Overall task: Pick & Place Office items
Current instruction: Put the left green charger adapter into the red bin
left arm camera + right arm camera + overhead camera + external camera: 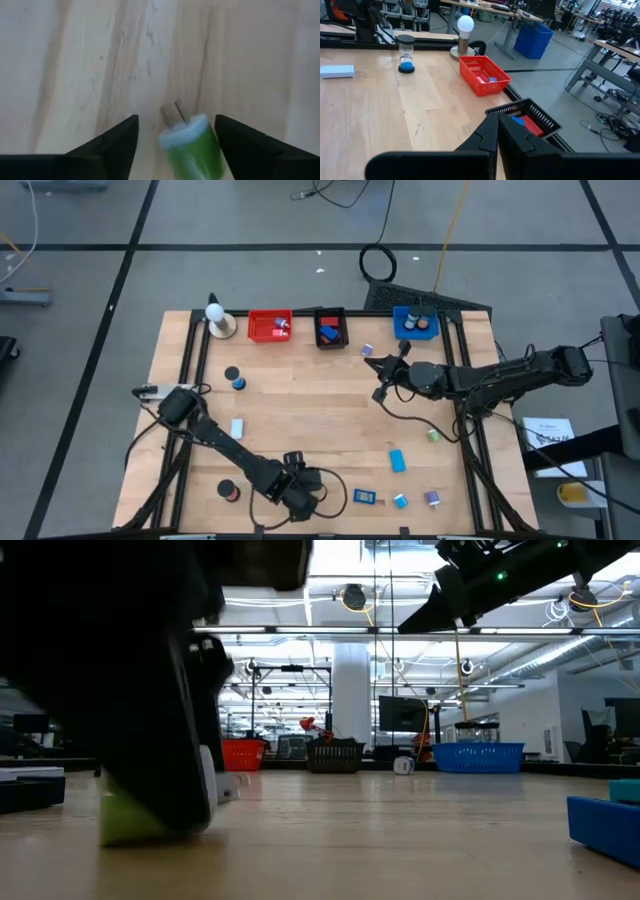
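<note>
- My left gripper [172, 145] was low at the near edge of the desk [330, 410], jaws released and spread around a green clip [192, 147] lying on the wood.
- My right gripper [497, 135] hovered near the black bin [330, 328], jaws clenched, empty.
- Other small pieces lay scattered near right.

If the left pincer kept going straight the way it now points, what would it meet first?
The green clip, lying on the wooden table between the left pincer's open fingers. Past it only bare tabletop shows; how close the clip sits to either finger is unclear.
</note>
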`<act>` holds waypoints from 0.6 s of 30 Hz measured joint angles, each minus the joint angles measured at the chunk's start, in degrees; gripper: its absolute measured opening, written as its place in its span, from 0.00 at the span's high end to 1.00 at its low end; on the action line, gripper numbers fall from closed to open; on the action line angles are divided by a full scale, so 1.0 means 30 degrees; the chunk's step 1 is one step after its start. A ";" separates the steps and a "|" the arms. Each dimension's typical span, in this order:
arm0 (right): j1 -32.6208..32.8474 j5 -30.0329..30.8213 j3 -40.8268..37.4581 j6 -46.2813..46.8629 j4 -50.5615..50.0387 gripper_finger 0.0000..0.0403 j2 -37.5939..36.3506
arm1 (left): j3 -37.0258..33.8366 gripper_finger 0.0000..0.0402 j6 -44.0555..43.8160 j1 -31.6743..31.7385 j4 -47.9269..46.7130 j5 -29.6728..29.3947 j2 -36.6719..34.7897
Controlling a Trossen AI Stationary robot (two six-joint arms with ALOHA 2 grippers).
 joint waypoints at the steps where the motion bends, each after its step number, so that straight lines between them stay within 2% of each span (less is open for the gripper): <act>1: -0.0017 -0.0003 -0.0007 0.0000 -0.0016 0.99 0.0000 | 0.0000 0.38 0.0021 0.0051 -0.0038 0.0243 0.0179; 6: -0.0013 -0.0066 0.0000 -0.0080 0.0016 0.99 0.0000 | 0.0015 0.53 0.0644 0.0202 -0.0563 0.0881 0.0112; 9: -0.0013 -0.0080 -0.0003 -0.0080 0.0001 0.99 0.0000 | -0.0011 0.63 0.0962 0.0287 -0.1977 0.0334 -0.0342; 15: -0.0013 -0.0080 0.0000 -0.0080 0.0009 0.99 0.0000 | -0.0110 0.65 0.3140 0.0826 -0.5488 -0.2587 -0.1868; 18: -0.0013 -0.0087 -0.0002 -0.0075 -0.0014 0.99 0.0000 | -0.1238 0.65 0.5621 0.1566 -0.5158 -0.3949 -0.2732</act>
